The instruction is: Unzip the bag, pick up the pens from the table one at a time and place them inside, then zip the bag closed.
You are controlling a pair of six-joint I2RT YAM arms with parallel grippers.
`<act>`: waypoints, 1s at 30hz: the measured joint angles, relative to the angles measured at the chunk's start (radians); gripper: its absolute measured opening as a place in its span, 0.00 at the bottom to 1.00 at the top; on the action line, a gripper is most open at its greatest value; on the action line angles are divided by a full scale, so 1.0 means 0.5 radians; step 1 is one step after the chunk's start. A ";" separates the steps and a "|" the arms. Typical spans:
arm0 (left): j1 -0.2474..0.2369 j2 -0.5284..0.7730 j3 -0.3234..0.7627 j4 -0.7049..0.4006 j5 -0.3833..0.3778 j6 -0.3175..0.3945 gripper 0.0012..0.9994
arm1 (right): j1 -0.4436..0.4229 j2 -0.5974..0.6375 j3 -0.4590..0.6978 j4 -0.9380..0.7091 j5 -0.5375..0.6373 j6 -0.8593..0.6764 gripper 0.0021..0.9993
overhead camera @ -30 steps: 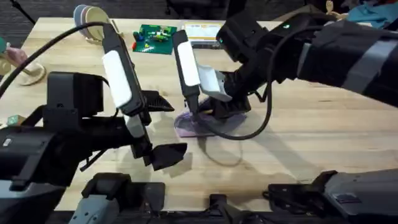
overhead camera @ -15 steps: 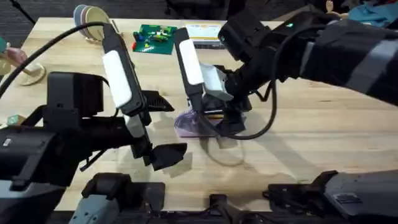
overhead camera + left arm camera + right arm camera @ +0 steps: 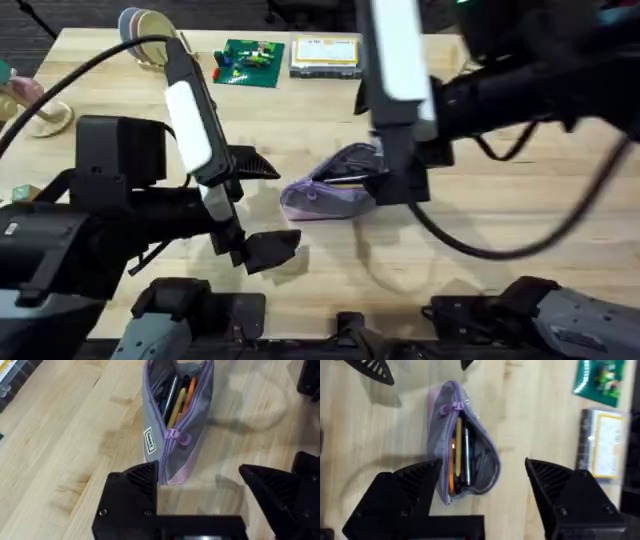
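The bag (image 3: 325,190) lies on the counter (image 3: 500,240) near its middle, well clear of every edge. Its zipper is drawn open over most of its length; the lavender zipper pull (image 3: 172,435) sits near one end, with a round tab just beside it. The mouth gapes at the opposite end.

The pens (image 3: 457,455) lie inside the bag, lengthwise along the opening. A yellow pen (image 3: 176,406), an orange one (image 3: 190,392) and a dark one (image 3: 466,452) can be told apart; others deeper in are not distinguishable. A small white label (image 3: 150,440) is sewn on the grey side panel.

The left claw (image 3: 258,205) hangs above the counter just beside the zipped end of the bag, its fingers spread wide, holding nothing and not touching the bag.

The right claw (image 3: 482,485) hangs above the open end of the bag, fingers spread wide to either side of it, empty.

Near the far edge of the counter lie a green board (image 3: 250,62) and a flat clear case (image 3: 325,55).
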 joint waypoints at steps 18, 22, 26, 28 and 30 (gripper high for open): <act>0.000 0.000 0.000 -0.001 0.000 0.000 0.99 | 0.010 -0.816 -0.755 0.460 -0.013 0.608 1.00; 0.000 0.000 0.000 -0.001 -0.003 0.000 0.99 | 0.070 -0.942 -0.783 0.464 -0.021 0.916 1.00; 0.000 0.000 0.000 -0.001 -0.065 -0.001 0.99 | 0.089 -0.970 -0.783 0.465 -0.060 1.270 1.00; 0.000 0.000 0.000 -0.002 -0.107 0.000 0.99 | 0.089 -0.969 -0.783 0.463 -0.078 1.401 1.00; 0.000 0.000 0.000 -0.002 -0.138 0.009 0.99 | 0.089 -0.969 -0.783 0.464 -0.092 1.516 1.00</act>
